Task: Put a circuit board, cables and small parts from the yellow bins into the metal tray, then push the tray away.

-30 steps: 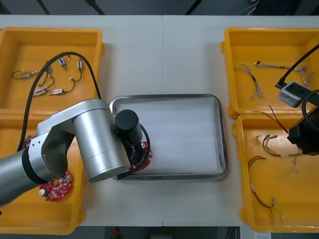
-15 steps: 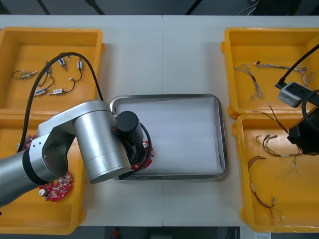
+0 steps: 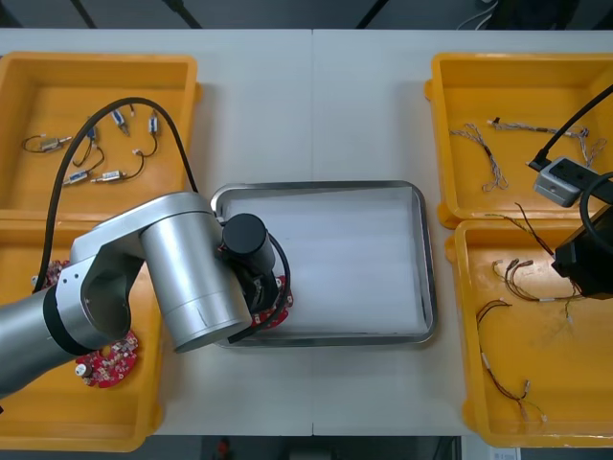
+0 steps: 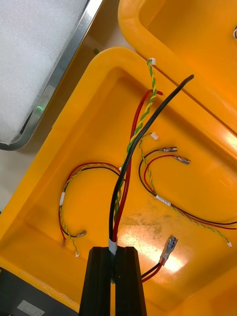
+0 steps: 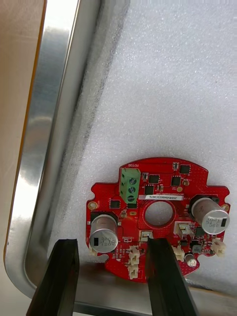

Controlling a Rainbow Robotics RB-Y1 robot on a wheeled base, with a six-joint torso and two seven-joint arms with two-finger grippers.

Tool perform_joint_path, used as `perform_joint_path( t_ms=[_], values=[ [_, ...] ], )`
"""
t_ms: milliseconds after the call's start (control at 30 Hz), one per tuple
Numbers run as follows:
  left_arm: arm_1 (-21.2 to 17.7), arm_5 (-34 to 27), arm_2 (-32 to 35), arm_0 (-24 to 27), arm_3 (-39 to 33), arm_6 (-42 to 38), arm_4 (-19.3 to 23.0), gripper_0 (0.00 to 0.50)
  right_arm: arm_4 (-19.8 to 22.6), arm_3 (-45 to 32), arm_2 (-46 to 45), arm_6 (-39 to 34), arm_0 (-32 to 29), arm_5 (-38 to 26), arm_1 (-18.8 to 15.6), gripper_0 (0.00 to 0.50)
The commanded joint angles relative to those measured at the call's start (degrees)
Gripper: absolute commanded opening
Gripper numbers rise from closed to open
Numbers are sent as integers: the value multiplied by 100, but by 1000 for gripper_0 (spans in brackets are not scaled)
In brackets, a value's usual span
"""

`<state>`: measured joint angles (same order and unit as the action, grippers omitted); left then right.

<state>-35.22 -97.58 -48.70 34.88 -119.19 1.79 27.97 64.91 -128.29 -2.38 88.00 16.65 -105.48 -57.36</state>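
Evidently the round red circuit board now lies in the shiny metal tray's near-left corner, with the left gripper's fingers spread open over it. The right gripper, over the near right yellow bin, has its fingers pinched on a black and red cable bundle; lifting it to the tray looks next.

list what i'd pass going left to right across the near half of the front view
near-left yellow bin → loose circuit board → left arm, left gripper open at a second circuit board → metal tray → near-right yellow bin → cables → right arm, right gripper shut on a black cable
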Motion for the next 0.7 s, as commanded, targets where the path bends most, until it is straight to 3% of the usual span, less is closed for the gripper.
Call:
perform_joint_path(
  t_ms=[33,267,700],
  values=[
    [-143,-77,-78,371,-245,-311,-2,424,48,-135,53,16,154,36,-214,0],
    [-635,-296,529,793,-623,-267,1070,456,48,-135,53,16,154,36,-214,0],
    [-1786,-639,2023,1329,-799,94,3091,460,48,-135,53,16,154,36,-214,0]
  ],
)
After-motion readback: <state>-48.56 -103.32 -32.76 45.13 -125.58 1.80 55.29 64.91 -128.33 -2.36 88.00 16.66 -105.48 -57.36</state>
